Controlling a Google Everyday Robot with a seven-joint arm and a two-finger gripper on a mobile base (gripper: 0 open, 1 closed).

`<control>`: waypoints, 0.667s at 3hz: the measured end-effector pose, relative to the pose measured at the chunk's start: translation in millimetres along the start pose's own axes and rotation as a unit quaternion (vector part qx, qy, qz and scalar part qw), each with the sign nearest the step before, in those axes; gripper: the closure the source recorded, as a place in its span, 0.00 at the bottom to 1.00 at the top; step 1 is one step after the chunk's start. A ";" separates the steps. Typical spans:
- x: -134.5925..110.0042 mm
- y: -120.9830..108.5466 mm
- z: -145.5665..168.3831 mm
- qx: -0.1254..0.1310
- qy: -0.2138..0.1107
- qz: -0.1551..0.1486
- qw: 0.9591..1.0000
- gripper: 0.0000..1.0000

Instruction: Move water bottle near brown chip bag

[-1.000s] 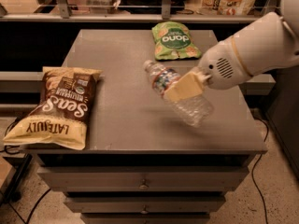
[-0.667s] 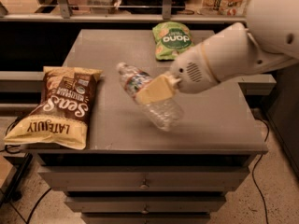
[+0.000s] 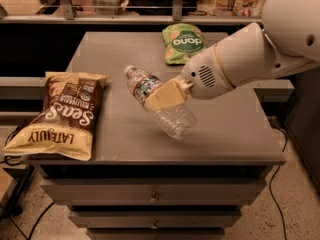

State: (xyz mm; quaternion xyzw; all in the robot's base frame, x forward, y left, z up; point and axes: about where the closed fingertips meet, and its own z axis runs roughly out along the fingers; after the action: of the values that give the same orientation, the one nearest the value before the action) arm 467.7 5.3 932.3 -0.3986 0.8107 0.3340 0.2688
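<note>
The water bottle point(image 3: 156, 100) is clear and ribbed, with a white cap and a red-blue label band. It is tilted, cap pointing up-left, held above the middle of the grey cabinet top point(image 3: 120, 49). My gripper point(image 3: 161, 97) comes in from the right on a white arm and is shut on the bottle around its middle. The brown chip bag point(image 3: 62, 113) lies flat at the left front edge of the top, hanging partly over it, to the left of the bottle with a gap between them.
A smaller green chip bag point(image 3: 183, 43) lies at the back of the top, right of centre. Drawers run below the front edge. A shelf rail with boxes stands behind. The white arm point(image 3: 250, 54) covers the right side.
The gripper has carried the bottle leftward across the top, toward the brown chip bag. The bags have not moved.
</note>
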 end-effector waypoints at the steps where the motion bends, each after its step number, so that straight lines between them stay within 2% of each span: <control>1: -8.4 2.9 23.3 -0.014 -0.018 0.018 1.000 1.00; 2: -22.5 -0.4 59.4 -0.037 -0.038 0.041 0.998 1.00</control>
State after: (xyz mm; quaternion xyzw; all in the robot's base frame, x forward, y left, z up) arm 490.2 60.6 910.4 -0.3616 0.8027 0.3895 0.2705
